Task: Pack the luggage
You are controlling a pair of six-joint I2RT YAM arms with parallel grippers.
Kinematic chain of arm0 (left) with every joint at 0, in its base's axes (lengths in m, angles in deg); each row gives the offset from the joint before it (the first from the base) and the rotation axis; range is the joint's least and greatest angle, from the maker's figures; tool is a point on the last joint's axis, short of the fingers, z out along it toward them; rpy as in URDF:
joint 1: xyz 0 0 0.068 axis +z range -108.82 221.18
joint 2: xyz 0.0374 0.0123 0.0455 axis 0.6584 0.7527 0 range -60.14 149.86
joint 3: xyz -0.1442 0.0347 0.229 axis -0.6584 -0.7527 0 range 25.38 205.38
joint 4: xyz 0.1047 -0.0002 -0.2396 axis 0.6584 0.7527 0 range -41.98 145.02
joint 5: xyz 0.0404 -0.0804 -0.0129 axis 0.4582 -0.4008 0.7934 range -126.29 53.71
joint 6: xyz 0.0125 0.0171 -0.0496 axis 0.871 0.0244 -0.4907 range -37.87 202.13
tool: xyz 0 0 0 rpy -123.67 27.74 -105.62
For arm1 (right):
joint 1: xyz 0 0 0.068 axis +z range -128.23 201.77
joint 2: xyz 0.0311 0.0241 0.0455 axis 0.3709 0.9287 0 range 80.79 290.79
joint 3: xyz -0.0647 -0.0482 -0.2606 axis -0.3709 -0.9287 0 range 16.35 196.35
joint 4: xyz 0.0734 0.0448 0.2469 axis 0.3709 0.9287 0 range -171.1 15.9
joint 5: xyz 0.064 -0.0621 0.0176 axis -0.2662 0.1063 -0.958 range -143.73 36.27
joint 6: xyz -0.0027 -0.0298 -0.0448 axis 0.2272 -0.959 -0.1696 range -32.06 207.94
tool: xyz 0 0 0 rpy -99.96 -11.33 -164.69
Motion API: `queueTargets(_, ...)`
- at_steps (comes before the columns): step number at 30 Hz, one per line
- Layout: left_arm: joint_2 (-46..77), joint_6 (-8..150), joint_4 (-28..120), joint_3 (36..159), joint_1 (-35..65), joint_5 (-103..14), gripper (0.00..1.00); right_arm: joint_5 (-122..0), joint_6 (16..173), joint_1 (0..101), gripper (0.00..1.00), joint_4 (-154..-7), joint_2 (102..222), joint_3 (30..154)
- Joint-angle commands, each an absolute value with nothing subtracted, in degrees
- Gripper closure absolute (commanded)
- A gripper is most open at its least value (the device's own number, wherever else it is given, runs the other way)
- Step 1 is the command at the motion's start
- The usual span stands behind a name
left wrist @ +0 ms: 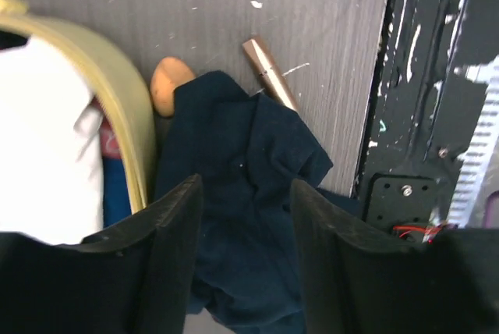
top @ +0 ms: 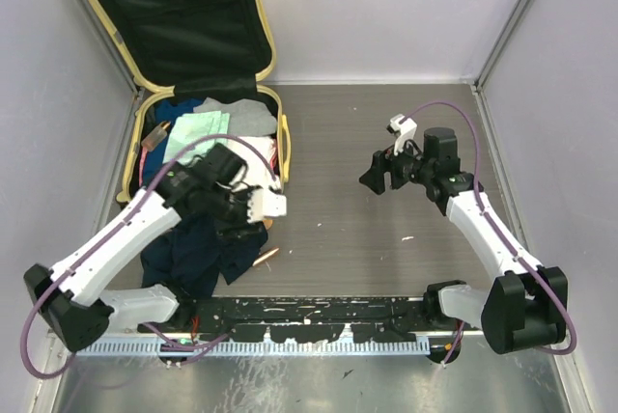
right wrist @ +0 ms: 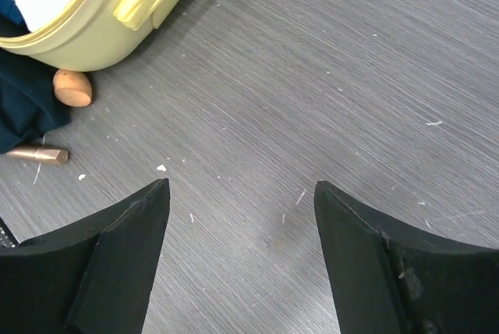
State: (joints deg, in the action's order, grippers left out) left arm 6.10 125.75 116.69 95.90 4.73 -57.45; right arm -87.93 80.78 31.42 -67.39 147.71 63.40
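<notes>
The luggage [top: 265, 37], a pale-yellow hard-shell suitcase, lies open at the far left with its black-lined lid raised; folded clothes fill the lower half. A navy garment [top: 198, 254] lies in front of its near rim [left wrist: 117, 108] on the table. My left gripper [top: 239, 225] hangs over that navy garment [left wrist: 242, 193]. Its jaws stand partly apart, well above the cloth. My right gripper [top: 381, 181] is open above bare table [right wrist: 242, 186], right of the luggage [right wrist: 101, 30], with nothing between its fingers.
An orange egg-shaped thing [left wrist: 168, 84] and a gold tube [left wrist: 269, 72] lie on the table beside the garment and the suitcase corner. Inside are a white cloth [top: 251, 119] and a pale-green folded one [top: 198, 133]. A black rail [top: 319, 312] runs along the near edge.
</notes>
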Motion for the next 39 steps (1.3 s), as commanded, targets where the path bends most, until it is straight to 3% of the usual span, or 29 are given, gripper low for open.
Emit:
queueTargets(1, 10.26, 134.47, 111.14, 96.10, -3.12, -48.39, 0.54, -89.18, 82.44, 29.48, 0.21, -70.03, 145.05, 63.48)
queueTargets(12, 33.25, 140.61, 105.87, 102.03, -13.70, -39.38, 0.67, -89.48, 83.63, 25.31, 0.22, -69.18, 142.73, 63.89)
queueTargets(24, 40.74, 145.78, 97.89, 96.65, -11.88, -31.50, 0.65, -90.20, 84.91, 23.97, 0.23, -69.22, 141.95, 63.12)
queueTargets(33, 43.22, 148.13, 100.64, 93.77, -10.25, -30.46, 0.55, -90.37, 85.34, 23.74, 0.23, -69.39, 141.45, 62.48)
queueTargets(35, 43.87, 148.40, 100.96, 93.06, -10.18, -30.14, 0.58, -90.27, 85.42, 23.71, 0.23, -69.49, 141.39, 62.34)
queueTargets(39, 44.26, 148.15, 100.51, 94.08, -10.15, -30.45, 0.79, -90.38, 85.89, 23.64, 0.23, -70.09, 141.35, 61.74)
